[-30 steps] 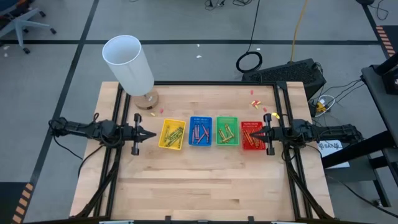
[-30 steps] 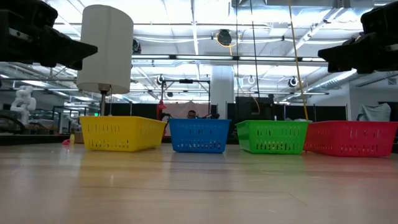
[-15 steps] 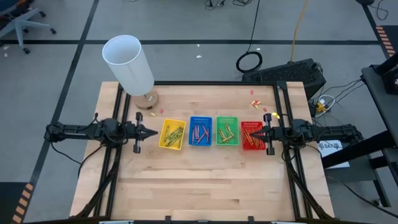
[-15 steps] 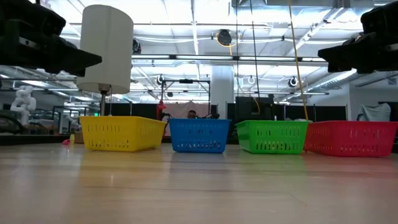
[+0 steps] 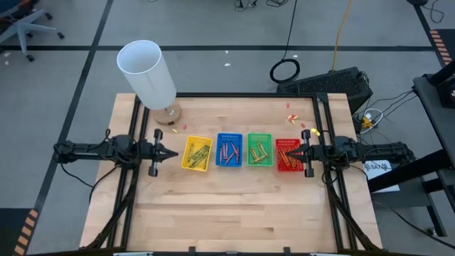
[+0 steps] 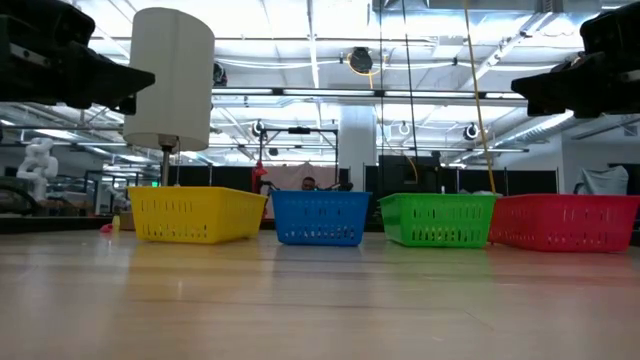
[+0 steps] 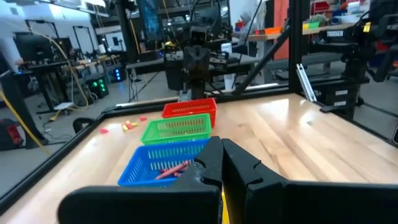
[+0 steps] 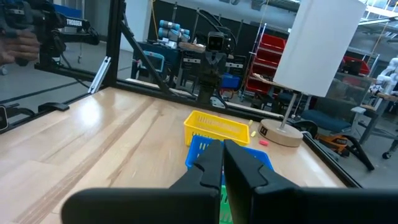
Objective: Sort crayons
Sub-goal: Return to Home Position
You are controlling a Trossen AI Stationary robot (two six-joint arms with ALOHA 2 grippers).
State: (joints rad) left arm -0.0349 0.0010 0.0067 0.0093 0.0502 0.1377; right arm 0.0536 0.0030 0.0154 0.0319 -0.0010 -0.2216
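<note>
Four trays stand in a row mid-table: yellow [image 5: 186,153], blue [image 5: 220,150], green [image 5: 249,150] and red [image 5: 279,156]. Crayons [image 5: 199,152] lie inside each; several red and pink crayons show in the blue tray. My left gripper [image 5: 175,153] is shut and points level at the yellow tray from the table's left, clear of it. My right gripper [image 5: 288,152] is shut and points level from the right, above the red tray. Both pairs of fingers, left [image 7: 222,163] and right [image 8: 222,163], hold nothing.
A lamp with a white shade [image 5: 146,70] stands on a round base [image 5: 168,114] at the far left. Small red and yellow scraps [image 5: 291,117] lie near the far right corner, and others [image 5: 174,130] by the lamp base. The near half of the table [image 5: 227,213] is bare wood.
My left arm has swung slightly about its base and back, so it now lies nearly straight toward the trays. Its gripper stays shut beside the yellow tray.
</note>
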